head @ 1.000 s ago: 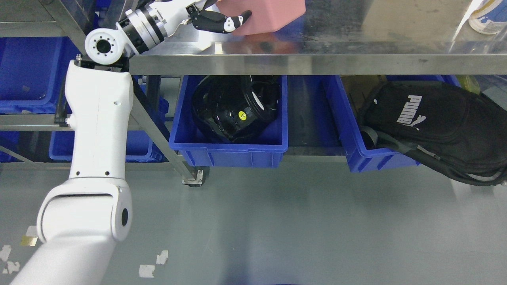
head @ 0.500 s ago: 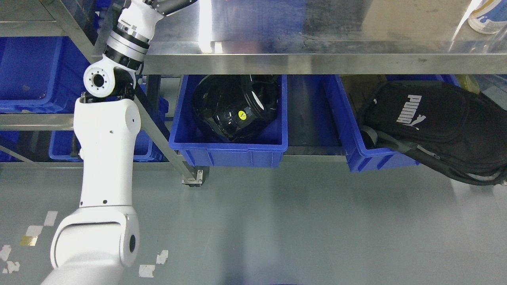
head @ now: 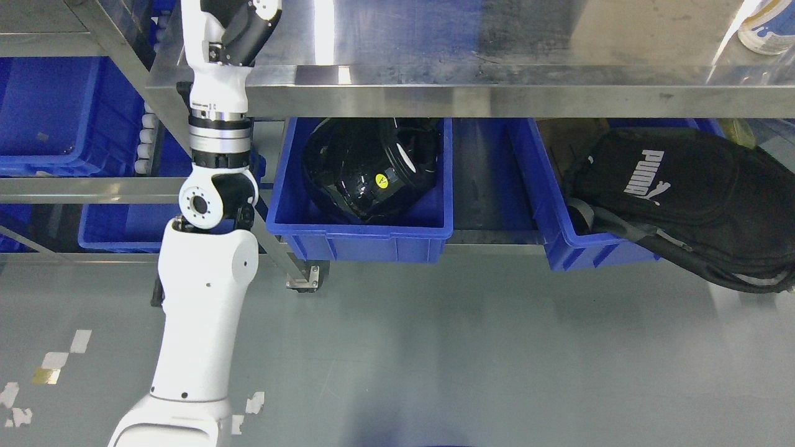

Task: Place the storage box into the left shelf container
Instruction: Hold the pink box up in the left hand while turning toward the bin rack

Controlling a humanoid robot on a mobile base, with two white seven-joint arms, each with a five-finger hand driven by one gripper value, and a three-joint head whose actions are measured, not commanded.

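My left arm (head: 208, 292) rises from the bottom left and runs straight up past the steel table's front edge. Its wrist (head: 233, 28) reaches the top border, and the hand itself is cut off above the picture. No pink storage box shows anywhere in the head view. On the shelf rack at the far left sit blue containers, a large one (head: 43, 112) on the upper level and a lower one (head: 124, 226) behind the arm. The right arm does not show.
A steel table (head: 472, 62) spans the top. Under it a blue bin (head: 360, 233) holds a black helmet (head: 366, 167), and another blue bin (head: 559, 205) holds a black Puma bag (head: 683, 186). A white bottle (head: 767, 25) stands at the top right.
The left arm has swung upright and shifted right. The hand, which was shut on the pink box one second ago, has gone out past the top edge, and the box with it.
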